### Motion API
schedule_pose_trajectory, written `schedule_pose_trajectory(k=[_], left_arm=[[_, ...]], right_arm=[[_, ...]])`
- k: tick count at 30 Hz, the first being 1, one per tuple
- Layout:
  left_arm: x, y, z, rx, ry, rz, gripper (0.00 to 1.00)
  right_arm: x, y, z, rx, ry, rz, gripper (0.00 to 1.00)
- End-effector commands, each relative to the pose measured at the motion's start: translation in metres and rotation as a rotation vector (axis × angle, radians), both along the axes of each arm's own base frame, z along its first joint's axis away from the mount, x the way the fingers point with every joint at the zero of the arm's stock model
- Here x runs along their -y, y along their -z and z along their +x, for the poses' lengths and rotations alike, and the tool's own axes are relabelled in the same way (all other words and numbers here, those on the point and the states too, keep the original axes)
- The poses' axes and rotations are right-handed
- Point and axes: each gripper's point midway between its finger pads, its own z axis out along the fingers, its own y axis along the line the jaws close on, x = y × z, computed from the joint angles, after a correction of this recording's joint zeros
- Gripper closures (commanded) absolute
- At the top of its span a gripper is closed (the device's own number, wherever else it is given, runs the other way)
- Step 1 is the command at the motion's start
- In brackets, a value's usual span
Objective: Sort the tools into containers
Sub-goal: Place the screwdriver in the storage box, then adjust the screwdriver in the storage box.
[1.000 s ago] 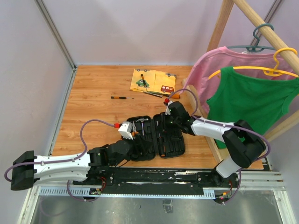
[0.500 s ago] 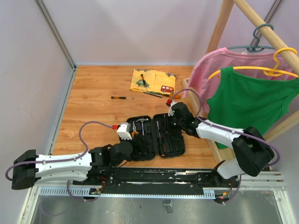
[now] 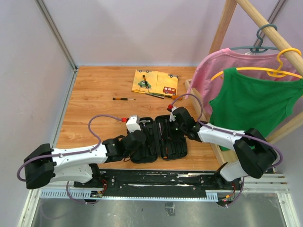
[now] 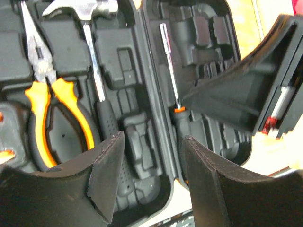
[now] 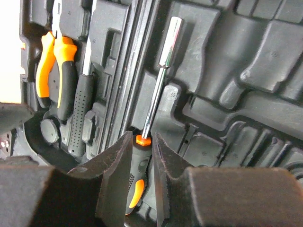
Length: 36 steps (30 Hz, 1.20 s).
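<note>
**Clerk:** Right pincer?

**Inspector:** The right pincer is part open around the orange-and-black handle of a long steel-shafted screwdriver, and its fingers straddle the grip. The tool lies along a moulded slot in the right half of the open black plastic clamshell tool case. In the wrist view its shaft points to 1 o'clock.

**Clerk:** And the left?

**Inspector:** The left pincer stands open and empty above the case's near edge, by the hinge.

**Clerk:** Step in hand?

**Inspector:** In my judgement, grasping that screwdriver. The next move calls for closing on the handle in its slot, then lifting straight up. The recess looks narrow beside the fingers.

**Clerk:** Contents of the case?

**Inspector:** The left half holds orange-handled pliers. Just beside them at 3 o'clock is a steel claw hammer with black handle. Both are bedded in their recesses. The case sits at 6 o'clock on the wooden counter.

**Clerk:** Outstanding?

**Inspector:** A thin dark screwdriver lies on bare wood at 10 o'clock from the case. A second screwdriver rests on the yellow car-printed cloth at 12 o'clock. The task appears partly done.
</note>
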Motion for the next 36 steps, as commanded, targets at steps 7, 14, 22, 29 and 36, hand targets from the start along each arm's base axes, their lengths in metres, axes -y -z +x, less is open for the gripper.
schedule_pose_trajectory(k=[7,14,22,29,36], left_arm=[[0.035,0.016,0.024,-0.096,0.052,0.079,0.51],[0.032,0.041,0.029,-0.156,0.015,0.088,0.56],[0.033,0.050,0.038,-0.165,0.006,0.114,0.60],[0.031,0.065,0.039,-0.188,0.002,0.150,0.75],[0.030,0.067,0.039,-0.187,0.002,0.152,0.87]], right_arm=[[-0.007,0.003,-0.010,-0.024,-0.014,0.019,0.75],[-0.005,0.005,-0.012,-0.025,-0.012,0.013,0.75],[-0.011,0.003,-0.010,-0.034,-0.014,0.036,0.75],[-0.012,0.005,-0.011,-0.038,-0.016,0.033,0.75],[-0.010,0.008,-0.015,-0.046,-0.020,0.010,0.75]])
